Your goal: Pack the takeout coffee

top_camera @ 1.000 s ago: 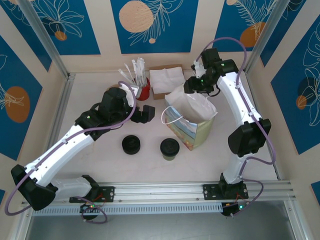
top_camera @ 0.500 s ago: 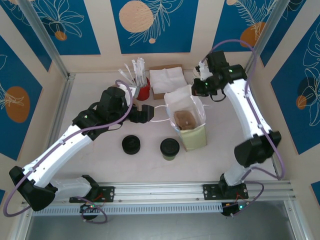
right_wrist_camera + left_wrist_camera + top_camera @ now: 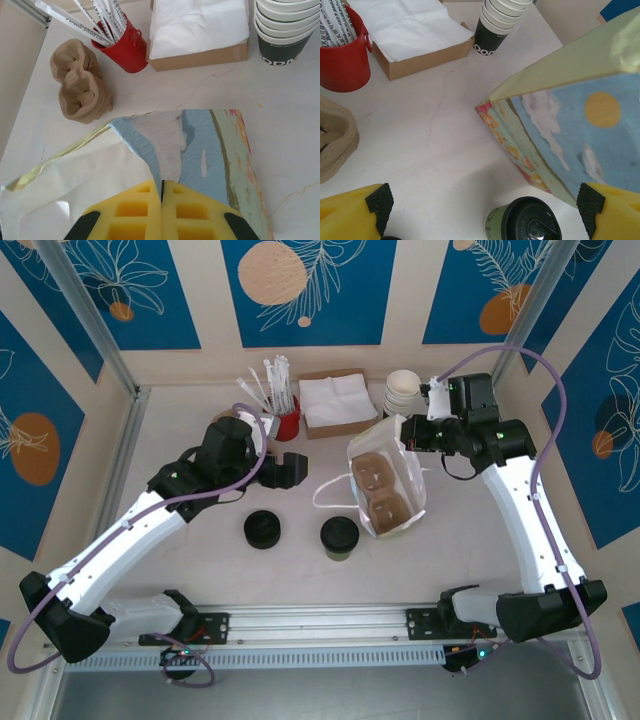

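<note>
Takeout coffee (image 3: 339, 536) stands upright on the table (image 3: 300, 580), just in front of the paper bag (image 3: 395, 512) and outside it. A loose black lid (image 3: 263, 529) sits to its left. The right gripper (image 3: 407, 433) pinches the bag's far rim, jaws closed on the paper. The left gripper (image 3: 298, 468) hovers left of the bag, jaws wide, holding nothing.

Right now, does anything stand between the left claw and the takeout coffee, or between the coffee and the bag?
Nothing visible does. Bare table separates the open left claw from the takeout coffee; only a white handle loop lies near that path. The bag, held by the right claw, stands beside the coffee.
</note>
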Robot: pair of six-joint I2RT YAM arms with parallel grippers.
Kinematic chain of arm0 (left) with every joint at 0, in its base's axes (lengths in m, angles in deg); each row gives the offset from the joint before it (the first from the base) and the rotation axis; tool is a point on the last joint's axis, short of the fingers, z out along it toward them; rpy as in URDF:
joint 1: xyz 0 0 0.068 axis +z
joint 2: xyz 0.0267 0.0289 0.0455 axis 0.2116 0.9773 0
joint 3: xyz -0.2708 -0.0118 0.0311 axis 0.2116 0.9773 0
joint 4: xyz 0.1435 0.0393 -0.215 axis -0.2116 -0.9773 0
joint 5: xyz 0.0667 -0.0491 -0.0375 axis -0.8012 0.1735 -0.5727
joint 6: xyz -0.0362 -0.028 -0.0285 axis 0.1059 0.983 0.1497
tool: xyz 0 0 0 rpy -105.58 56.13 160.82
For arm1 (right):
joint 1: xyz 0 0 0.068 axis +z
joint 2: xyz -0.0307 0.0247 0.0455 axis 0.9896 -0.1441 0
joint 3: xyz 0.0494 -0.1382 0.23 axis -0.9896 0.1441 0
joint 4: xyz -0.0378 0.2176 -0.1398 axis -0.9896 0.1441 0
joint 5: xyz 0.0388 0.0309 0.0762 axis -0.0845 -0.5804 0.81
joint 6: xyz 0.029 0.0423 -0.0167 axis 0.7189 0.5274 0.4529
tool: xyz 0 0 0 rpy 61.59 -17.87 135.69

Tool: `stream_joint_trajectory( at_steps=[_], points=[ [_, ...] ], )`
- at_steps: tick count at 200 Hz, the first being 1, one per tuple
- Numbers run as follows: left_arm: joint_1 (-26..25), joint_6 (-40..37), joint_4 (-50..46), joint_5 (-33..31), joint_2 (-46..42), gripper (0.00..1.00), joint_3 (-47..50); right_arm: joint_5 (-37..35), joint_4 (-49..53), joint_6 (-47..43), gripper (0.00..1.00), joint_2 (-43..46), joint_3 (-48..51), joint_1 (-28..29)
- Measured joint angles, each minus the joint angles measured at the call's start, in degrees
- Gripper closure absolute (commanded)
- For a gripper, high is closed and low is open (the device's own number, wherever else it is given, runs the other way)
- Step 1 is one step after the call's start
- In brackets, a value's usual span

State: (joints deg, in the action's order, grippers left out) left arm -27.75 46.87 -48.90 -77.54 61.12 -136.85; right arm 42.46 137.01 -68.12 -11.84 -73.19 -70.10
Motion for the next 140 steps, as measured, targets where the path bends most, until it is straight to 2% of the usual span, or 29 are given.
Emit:
stream_joint_trajectory(
  at_steps=[31,55,99,140],
  points=[
    [0.0,0.02,-0.09,-0.02,1.33,0.08,-1.81,1.36,-1.36,2.71,1.0,0.0,0.31,-2.91],
    [-0.02,0.04,-0.87,-0.07,4.96,0.11,-7.21,2.19,-1.88,6.23,1.0,-0.02,0.31,-4.74],
    [-2.51,0.04,-4.9,-0.46,15.32,0.15,-25.29,0.85,-1.44,14.45,1.0,-0.07,0.31,-5.73],
    [-8.39,0.07,-10.38,-0.55,25.66,0.19,-41.46,-0.17,-0.02,22.05,1.0,-0.07,1.07,-8.48]
  ],
)
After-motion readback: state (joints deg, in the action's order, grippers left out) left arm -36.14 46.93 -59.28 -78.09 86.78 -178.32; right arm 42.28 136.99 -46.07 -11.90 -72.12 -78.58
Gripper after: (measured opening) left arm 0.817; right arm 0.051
